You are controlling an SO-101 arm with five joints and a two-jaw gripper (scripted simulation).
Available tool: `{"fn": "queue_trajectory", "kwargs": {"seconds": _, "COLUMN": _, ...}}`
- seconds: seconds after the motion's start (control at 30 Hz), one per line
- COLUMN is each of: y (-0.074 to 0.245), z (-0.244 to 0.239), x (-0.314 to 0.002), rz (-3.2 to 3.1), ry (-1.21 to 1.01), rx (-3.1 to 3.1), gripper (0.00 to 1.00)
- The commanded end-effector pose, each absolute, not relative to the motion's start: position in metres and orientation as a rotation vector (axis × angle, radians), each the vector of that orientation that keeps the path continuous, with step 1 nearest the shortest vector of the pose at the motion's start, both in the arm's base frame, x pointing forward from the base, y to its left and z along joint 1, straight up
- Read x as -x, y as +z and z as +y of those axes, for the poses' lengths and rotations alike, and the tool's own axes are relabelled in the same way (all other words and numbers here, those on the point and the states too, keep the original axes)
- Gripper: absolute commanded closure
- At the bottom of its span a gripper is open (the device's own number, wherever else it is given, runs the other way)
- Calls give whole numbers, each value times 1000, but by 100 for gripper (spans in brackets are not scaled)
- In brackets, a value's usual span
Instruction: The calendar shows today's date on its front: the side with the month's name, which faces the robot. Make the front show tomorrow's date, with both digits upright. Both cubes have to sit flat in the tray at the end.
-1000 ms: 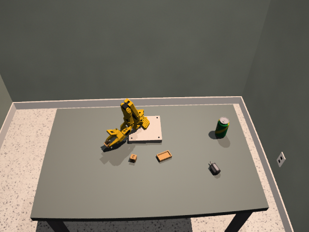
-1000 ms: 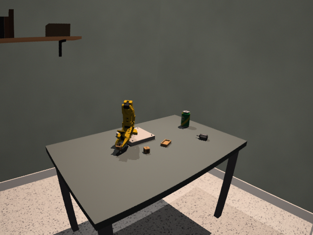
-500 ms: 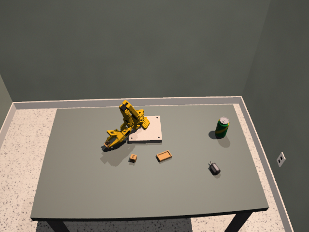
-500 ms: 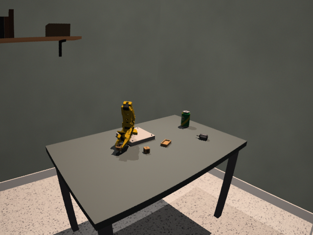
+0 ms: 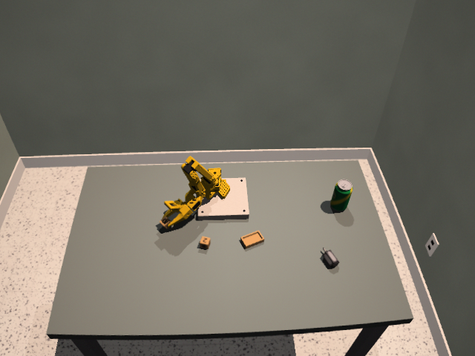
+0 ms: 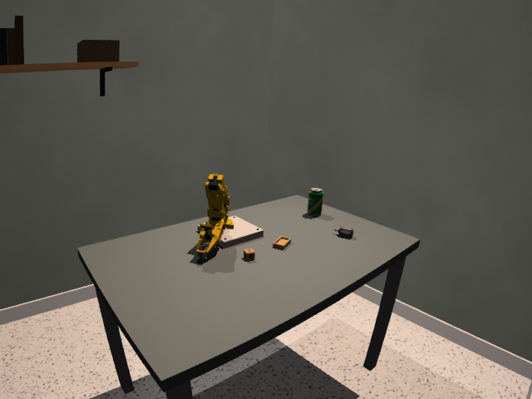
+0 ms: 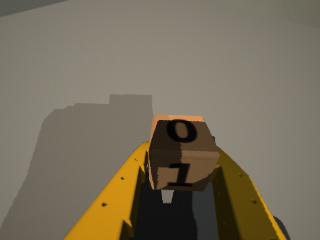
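Observation:
My yellow gripper (image 5: 165, 222) is shut on a wooden digit cube (image 7: 182, 154) and holds it low over the table, left of the white base plate. In the wrist view the cube shows a 0 on its upper face and a 1 on the face toward the camera. The gripper also shows in the exterior view (image 6: 201, 251). A second wooden cube (image 5: 204, 242) lies on the table to the right of the gripper, also seen in the exterior view (image 6: 248, 254). The orange tray (image 5: 251, 239) lies empty further right, and in the exterior view (image 6: 281, 242).
The arm stands on a white base plate (image 5: 225, 202). A green can (image 5: 341, 196) stands at the back right. A small dark object (image 5: 329, 258) lies at the right.

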State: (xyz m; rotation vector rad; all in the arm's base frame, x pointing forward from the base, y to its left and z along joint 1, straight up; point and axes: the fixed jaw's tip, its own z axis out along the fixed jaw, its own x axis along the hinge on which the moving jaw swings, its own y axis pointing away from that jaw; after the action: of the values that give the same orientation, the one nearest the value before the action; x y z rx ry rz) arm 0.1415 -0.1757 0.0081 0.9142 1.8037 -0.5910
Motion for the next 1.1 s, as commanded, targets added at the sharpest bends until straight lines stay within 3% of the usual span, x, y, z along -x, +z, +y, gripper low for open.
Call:
{"fn": "queue_trajectory", "kwargs": {"seconds": 0.0, "y": 9, "z": -175, "x": -144, "rz": 1791, "ry": -584, "rx": -906, "gripper": 100}}
{"fn": "queue_trajectory", "kwargs": {"seconds": 1.07, "y": -3, "z": -175, "x": -144, "rz": 1791, "ry": -584, "rx": -906, "gripper": 100}}
